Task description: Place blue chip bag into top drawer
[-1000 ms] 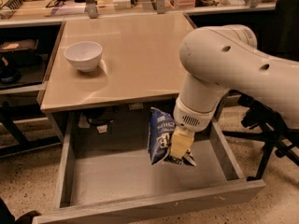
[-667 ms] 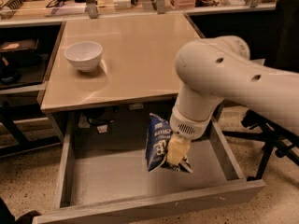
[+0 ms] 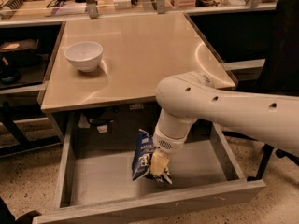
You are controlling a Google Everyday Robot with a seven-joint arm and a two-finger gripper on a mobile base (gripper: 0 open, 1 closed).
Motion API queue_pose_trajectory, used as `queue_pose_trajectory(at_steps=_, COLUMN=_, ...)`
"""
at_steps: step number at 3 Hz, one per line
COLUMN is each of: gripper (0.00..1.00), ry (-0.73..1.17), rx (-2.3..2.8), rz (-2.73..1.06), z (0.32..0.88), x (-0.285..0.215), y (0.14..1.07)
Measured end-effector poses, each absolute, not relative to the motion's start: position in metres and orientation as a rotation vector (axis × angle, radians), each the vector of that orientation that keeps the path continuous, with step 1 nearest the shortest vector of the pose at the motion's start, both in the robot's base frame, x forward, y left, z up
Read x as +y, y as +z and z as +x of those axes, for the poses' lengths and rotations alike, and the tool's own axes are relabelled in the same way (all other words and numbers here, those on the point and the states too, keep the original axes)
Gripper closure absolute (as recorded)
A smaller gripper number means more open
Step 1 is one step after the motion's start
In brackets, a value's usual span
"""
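The blue chip bag (image 3: 141, 156) is a crinkled dark-blue foil bag with white lettering. It hangs upright inside the open top drawer (image 3: 100, 178), close to the grey bottom near the middle. My gripper (image 3: 159, 165) reaches down from the white arm into the drawer and is shut on the bag's right side. The drawer is pulled fully out below the tabletop; its flat front panel (image 3: 154, 208) runs along the bottom of the view.
A white bowl (image 3: 84, 55) stands on the tan tabletop (image 3: 149, 50) at the left. Shelves with clutter run behind the table. A dark chair (image 3: 280, 55) stands at the right. My arm's large elbow hangs over the drawer's right half.
My gripper has moved left and lower into the drawer with the bag in it. The bag now hangs nearer the drawer bottom and its middle.
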State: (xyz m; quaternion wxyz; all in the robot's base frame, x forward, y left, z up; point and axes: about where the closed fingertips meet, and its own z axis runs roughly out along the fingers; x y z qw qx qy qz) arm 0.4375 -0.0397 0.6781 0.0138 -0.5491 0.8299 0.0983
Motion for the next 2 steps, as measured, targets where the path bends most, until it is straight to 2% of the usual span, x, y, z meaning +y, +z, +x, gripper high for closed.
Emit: queue_pose_trajectory(at_steps=2, gripper=1.0, ry=0.397, rx=2.582, rz=-1.684, z=0.451, x=-0.017, y=0.633)
